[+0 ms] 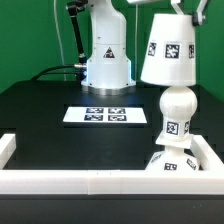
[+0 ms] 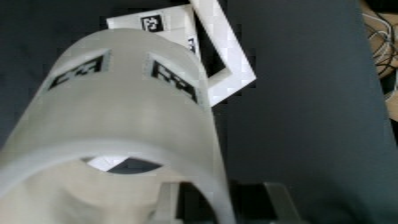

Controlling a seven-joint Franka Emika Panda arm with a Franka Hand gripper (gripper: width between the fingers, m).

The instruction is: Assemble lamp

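Observation:
My gripper is shut on the rim of the white tapered shade and holds it in the air at the exterior view's upper right, slightly tilted. The shade hangs just above the ball-topped bulb, apart from it. The bulb stands upright on the flat square base. In the wrist view the shade fills much of the frame's left half. Its wall sits between my gripper's two fingers. The bulb is hidden behind the shade there.
A low white wall runs along the front and up both sides; its corner shows in the wrist view. The marker board lies mid-table. The robot's white base stands at the back.

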